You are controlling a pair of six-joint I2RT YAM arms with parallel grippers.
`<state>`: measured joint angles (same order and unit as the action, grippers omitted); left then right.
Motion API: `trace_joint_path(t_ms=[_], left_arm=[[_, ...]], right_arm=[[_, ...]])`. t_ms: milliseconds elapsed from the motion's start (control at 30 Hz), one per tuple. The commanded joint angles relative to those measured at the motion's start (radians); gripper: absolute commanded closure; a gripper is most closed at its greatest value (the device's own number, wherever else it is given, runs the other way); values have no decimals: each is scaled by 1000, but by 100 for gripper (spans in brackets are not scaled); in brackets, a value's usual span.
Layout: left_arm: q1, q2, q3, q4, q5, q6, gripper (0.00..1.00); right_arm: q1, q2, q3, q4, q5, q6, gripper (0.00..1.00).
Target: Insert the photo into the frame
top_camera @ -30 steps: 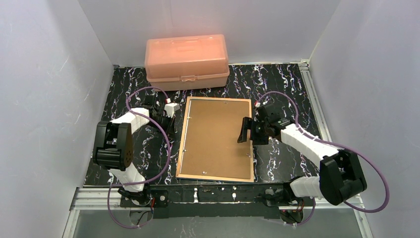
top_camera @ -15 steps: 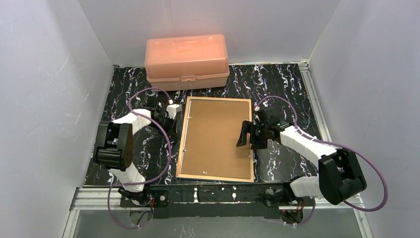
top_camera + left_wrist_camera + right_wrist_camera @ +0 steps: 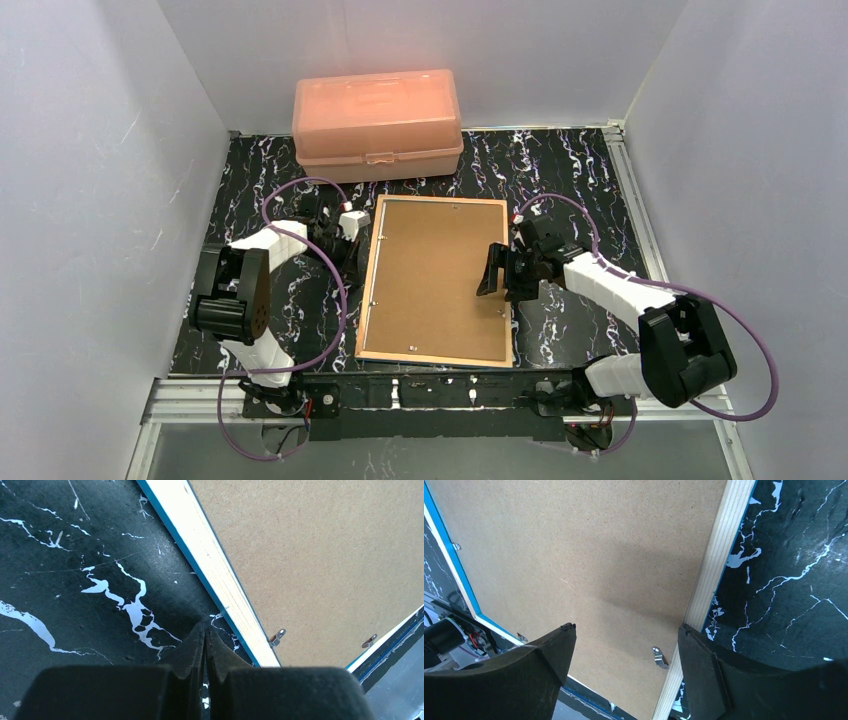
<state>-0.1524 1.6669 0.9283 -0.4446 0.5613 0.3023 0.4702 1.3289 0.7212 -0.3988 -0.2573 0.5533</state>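
Observation:
The frame (image 3: 366, 290) lies face down in the middle of the table, its light wood back edge (image 3: 215, 575) and thin blue rim showing. A brown backing board (image 3: 435, 275) fills it, with small metal clips (image 3: 658, 656) along the inner edge. The photo is hidden. My left gripper (image 3: 355, 252) is shut with nothing in it, its tip (image 3: 205, 628) on the black mat just outside the frame's left edge. My right gripper (image 3: 502, 275) stands open above the frame's right edge (image 3: 711, 575), one finger over the board (image 3: 589, 555) and the other over the mat.
A closed peach plastic box (image 3: 378, 122) stands at the back of the table, just behind the frame. White walls close in the left, right and back sides. The black marbled mat (image 3: 570, 180) shows on both sides of the frame.
The right arm has drawn in a little, its open gripper staying over the frame's right edge. The left gripper has edged slightly toward the frame's left edge, still shut.

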Motion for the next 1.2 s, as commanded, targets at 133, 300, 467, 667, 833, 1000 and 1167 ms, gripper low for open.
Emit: trace_joint_path(t_ms=[133, 300, 467, 667, 833, 1000, 1167], left_arm=[[-9, 1, 7, -19, 15, -6, 100], [-9, -14, 6, -28, 11, -2, 100], [-9, -31, 1, -37, 9, 0, 100], [-9, -31, 4, -38, 9, -2, 100], [-8, -29, 1, -35, 9, -3, 100], [-9, -25, -7, -28, 6, 1, 100], [-9, -29, -12, -27, 3, 4, 100]], right_arm=[[-3, 2, 3, 24, -33, 1, 19], [-3, -64, 13, -59, 21, -33, 18], [1, -106, 12, -90, 26, -41, 18], [14, -102, -5, -77, -3, -28, 19], [34, -100, -24, -56, -13, -12, 20], [47, -97, -49, -47, -18, 2, 20], [48, -100, -66, -37, -28, 13, 21]])
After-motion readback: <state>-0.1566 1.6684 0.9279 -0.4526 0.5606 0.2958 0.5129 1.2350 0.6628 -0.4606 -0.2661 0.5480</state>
